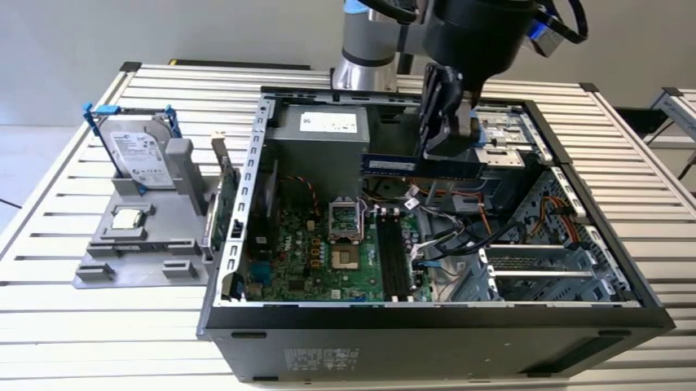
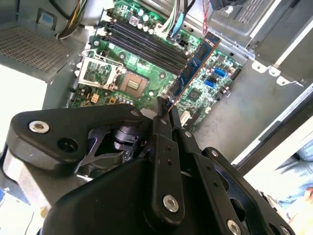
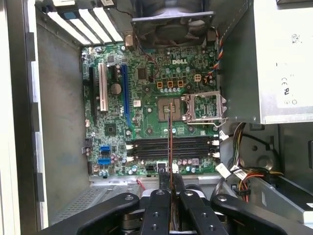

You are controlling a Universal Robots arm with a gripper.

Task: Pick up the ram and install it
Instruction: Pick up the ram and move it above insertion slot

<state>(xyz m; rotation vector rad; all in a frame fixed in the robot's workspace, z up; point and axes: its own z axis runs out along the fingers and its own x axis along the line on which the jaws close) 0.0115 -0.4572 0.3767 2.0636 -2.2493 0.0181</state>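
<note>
Arm (image 1: 477, 37): reaches down from the top of the exterior view over the open computer case (image 1: 435, 322), wrist pointing into it.
Jaws: clenched on the ram (image 1: 419, 165) near its middle.
Ram: held level and clear above the motherboard (image 1: 315, 252). It touches nothing else and is seen edge-on in the first wrist view (image 3: 169, 137).
Alignment: the ram lies crosswise to the memory slots (image 3: 190, 145).
Edges: the power supply (image 1: 326, 134) is just beside one end of the ram, with the drive cage (image 1: 511, 134) on the exterior view's right.
Open room: the case side is off, the slots are bare, and loose cables (image 1: 451, 236) lie near them.
Elsewhere: a hard drive (image 1: 142, 155) stands on the counter (image 1: 87, 326), well apart.
</note>
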